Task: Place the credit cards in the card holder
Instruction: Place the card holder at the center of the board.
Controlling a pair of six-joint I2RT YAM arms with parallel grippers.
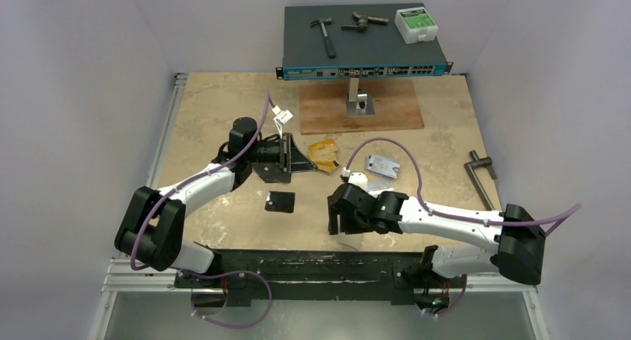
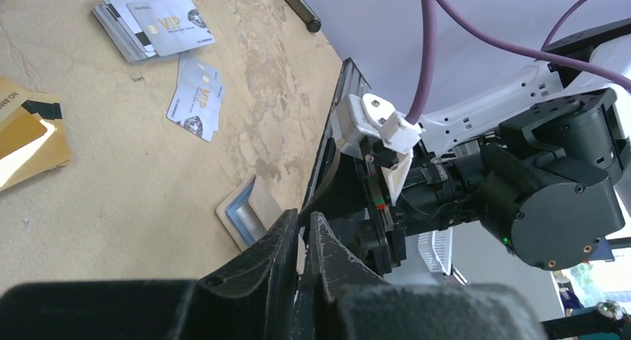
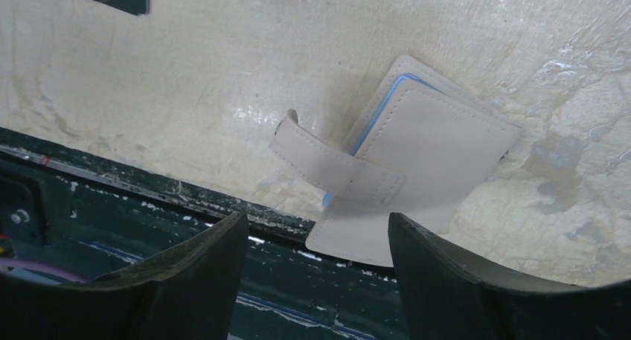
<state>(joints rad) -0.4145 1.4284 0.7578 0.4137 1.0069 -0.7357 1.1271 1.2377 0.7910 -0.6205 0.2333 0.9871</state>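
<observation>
The pale tan card holder (image 3: 439,143) lies folded at the table's near edge, its snap tab (image 3: 335,169) across it and a light-blue pocket edge showing. One flap hangs over the black rail. My right gripper (image 3: 316,232) hovers open right above it (image 1: 344,225), holding nothing. The holder also shows in the left wrist view (image 2: 249,213). My left gripper (image 1: 303,160) is shut (image 2: 303,225), with no card seen in it, beside the orange-gold cards (image 1: 324,154) (image 2: 26,135). A stack of silvery cards (image 1: 382,164) (image 2: 152,27) and two loose ones (image 2: 197,98) lie to the right.
A small black square piece (image 1: 280,201) lies left of the right gripper. A network switch (image 1: 364,42) with tools on top stands on a post over a wooden board (image 1: 361,106) at the back. A metal tool (image 1: 482,175) lies at the right.
</observation>
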